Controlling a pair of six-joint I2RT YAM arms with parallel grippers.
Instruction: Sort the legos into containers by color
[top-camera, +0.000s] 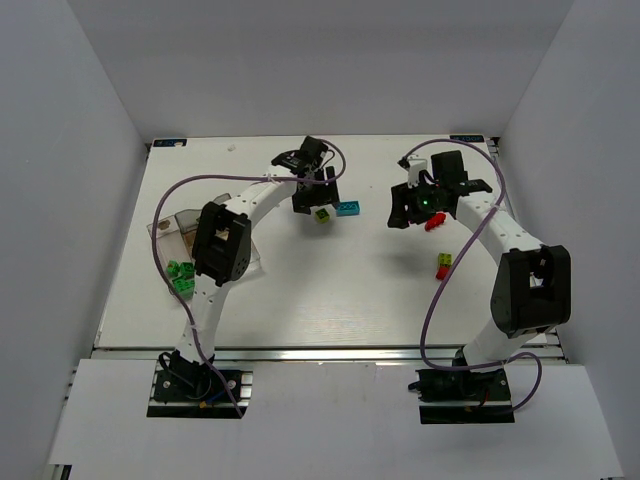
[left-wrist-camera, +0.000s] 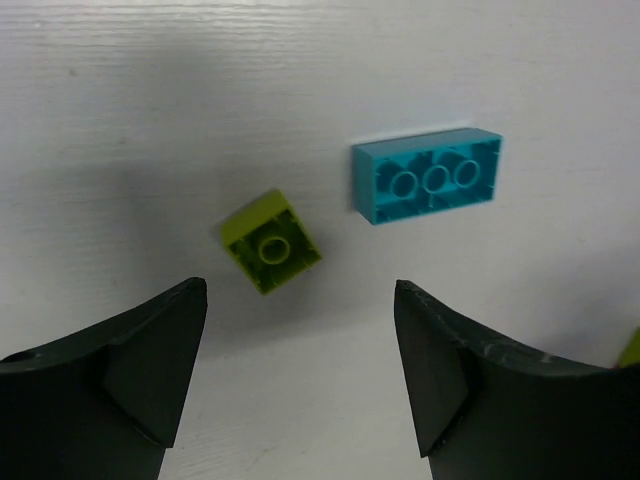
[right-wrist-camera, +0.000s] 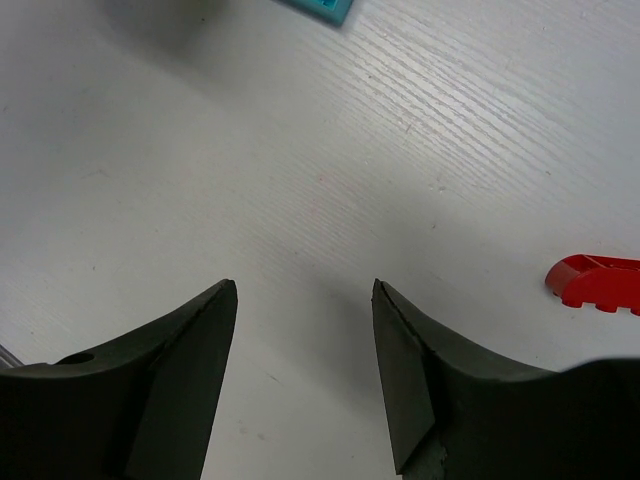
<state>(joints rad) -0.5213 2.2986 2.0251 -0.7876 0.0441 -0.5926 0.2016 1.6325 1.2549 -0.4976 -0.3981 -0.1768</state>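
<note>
A lime green brick (left-wrist-camera: 272, 243) and a cyan brick (left-wrist-camera: 427, 178) lie upside down on the white table just ahead of my left gripper (left-wrist-camera: 300, 288), which is open and empty above them. In the top view the lime brick (top-camera: 322, 214) and cyan brick (top-camera: 348, 209) lie under the left gripper (top-camera: 315, 203). My right gripper (right-wrist-camera: 305, 285) is open and empty over bare table. A red brick (right-wrist-camera: 596, 284) lies to its right, also seen in the top view (top-camera: 434, 224). The clear tray (top-camera: 172, 226) stands at the left, partly hidden by my left arm.
A red-and-lime stack (top-camera: 442, 265) lies right of centre. Two green bricks (top-camera: 181, 277) sit by the tray's near edge; I cannot tell whether they are inside it. A corner of the cyan brick (right-wrist-camera: 320, 8) shows in the right wrist view. White walls enclose the table.
</note>
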